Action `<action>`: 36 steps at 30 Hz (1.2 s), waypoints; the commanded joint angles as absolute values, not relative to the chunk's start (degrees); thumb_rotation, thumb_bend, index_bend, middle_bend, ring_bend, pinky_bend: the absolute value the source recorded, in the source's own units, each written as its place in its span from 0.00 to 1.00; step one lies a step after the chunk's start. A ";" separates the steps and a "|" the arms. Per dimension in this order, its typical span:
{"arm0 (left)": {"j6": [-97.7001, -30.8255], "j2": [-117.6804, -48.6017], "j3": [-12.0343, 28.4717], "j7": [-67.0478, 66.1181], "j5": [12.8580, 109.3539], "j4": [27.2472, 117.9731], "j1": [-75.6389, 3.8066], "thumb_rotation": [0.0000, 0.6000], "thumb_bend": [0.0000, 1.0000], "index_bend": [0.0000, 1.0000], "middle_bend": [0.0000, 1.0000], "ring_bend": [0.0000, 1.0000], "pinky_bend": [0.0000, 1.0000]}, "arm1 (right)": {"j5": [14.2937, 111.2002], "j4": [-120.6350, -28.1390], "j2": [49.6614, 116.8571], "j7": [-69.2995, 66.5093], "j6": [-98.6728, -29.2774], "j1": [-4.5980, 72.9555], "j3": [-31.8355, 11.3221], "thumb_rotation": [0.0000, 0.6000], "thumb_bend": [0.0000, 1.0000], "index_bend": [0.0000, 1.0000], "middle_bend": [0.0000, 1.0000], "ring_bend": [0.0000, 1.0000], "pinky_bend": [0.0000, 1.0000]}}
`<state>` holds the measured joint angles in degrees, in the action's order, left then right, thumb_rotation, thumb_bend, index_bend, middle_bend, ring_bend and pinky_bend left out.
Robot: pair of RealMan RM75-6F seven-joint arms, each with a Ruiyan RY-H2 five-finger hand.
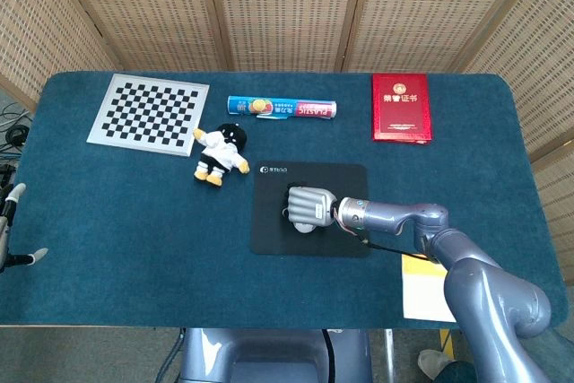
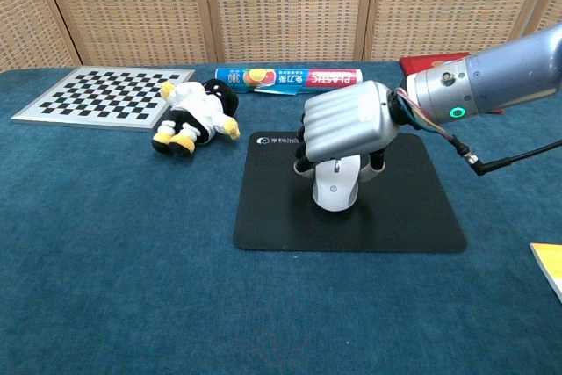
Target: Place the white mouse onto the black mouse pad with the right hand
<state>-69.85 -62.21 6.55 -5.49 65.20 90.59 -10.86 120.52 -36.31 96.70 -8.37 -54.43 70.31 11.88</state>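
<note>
The white mouse [image 2: 335, 186] is held just above the black mouse pad [image 2: 413, 208], near its middle, and its front end shows under my right hand [image 2: 346, 126]. That hand covers the mouse from above with its fingers wrapped down around both sides, still gripping it. In the head view the same right hand [image 1: 309, 204] hides most of the mouse [image 1: 307, 226] above the pad [image 1: 269, 230]. My left hand [image 1: 11, 230] shows only at the far left edge, off the table, fingers apart and holding nothing.
A black-and-white plush [image 1: 219, 152] lies just left of the pad. Behind it are a checkerboard [image 1: 148, 112], a plastic wrap box [image 1: 281, 108] and a red booklet [image 1: 401, 107]. A yellow-edged paper [image 1: 446, 290] lies at the front right, by my right forearm.
</note>
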 commanded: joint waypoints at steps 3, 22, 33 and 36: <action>-69.47 -62.27 6.60 -5.46 64.79 90.33 -10.99 1.00 0.00 0.00 0.00 0.00 0.00 | 120.71 -32.63 98.74 -9.97 -55.64 70.93 13.66 1.00 0.99 0.53 0.48 0.33 0.46; -69.91 -61.71 6.28 -4.23 65.93 90.79 -10.75 1.00 0.00 0.00 0.00 0.00 0.00 | 120.00 -33.90 94.32 -0.99 -62.47 71.28 15.65 1.00 0.41 0.10 0.00 0.00 0.07; -71.39 -60.56 5.60 -0.40 69.76 91.20 -9.89 1.00 0.00 0.00 0.00 0.00 0.00 | 103.47 -62.99 73.24 11.45 -72.30 55.18 8.97 1.00 0.35 0.10 0.00 0.00 0.06; -73.74 -61.15 5.35 -0.81 71.86 91.15 -9.39 1.00 0.00 0.00 0.00 0.00 0.00 | 95.38 -70.61 70.02 11.92 -75.11 48.43 6.69 1.00 0.29 0.10 0.00 0.00 0.06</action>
